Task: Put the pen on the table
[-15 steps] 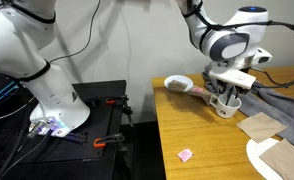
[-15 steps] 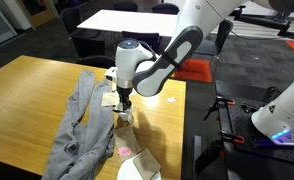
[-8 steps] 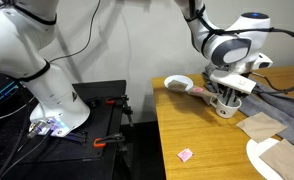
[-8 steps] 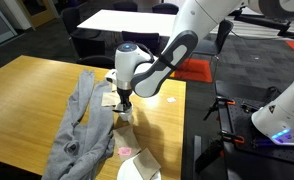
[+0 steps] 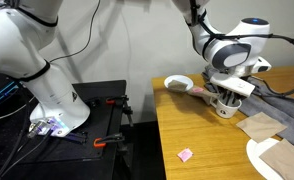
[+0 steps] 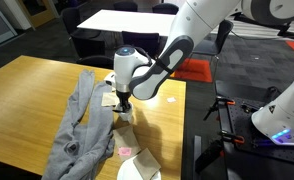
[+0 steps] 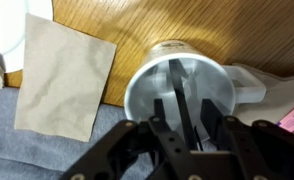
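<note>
The pen (image 7: 176,85) is thin and dark and stands inside a white cup (image 7: 137,90) on the wooden table (image 7: 137,30). My gripper (image 7: 184,100) hangs straight over the cup with its fingers down inside it. The fingers are apart, one on each side of the pen, and do not press it. In both exterior views the gripper (image 5: 225,98) (image 6: 124,103) covers part of the cup's top, and the pen is hard to see there. The table top (image 5: 197,140) (image 6: 27,90) is orange-brown.
A grey cloth (image 5: 282,100) (image 6: 82,125) lies beside the cup. A brown napkin (image 7: 62,75), a white plate (image 5: 272,160), a white bowl (image 5: 177,83) and a small pink scrap (image 5: 185,154) are on the table. A black stand with red clamps (image 5: 102,115) is beside it.
The wrist has moved down at the cup and the fingers have closed a little; the gripper stays at the cup and the pen stays inside it.
</note>
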{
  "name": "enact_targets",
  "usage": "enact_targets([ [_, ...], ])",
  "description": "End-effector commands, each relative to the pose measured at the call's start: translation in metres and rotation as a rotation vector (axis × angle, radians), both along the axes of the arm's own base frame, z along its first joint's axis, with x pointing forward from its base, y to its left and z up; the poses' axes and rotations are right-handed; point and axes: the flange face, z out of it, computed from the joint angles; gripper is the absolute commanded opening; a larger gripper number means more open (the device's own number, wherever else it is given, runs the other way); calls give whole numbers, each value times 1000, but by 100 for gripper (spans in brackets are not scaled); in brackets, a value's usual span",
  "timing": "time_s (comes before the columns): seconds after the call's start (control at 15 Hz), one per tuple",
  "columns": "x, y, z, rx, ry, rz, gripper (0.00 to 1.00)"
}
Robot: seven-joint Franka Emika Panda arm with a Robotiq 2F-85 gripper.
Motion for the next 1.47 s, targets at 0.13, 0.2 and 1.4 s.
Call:
enact_targets([
  [0.13,11,2,-3,6,8,30,43],
  [0.2,12,2,-4,8,6,31,42],
  [1.4,13,4,-1,11,-7,41,3],
])
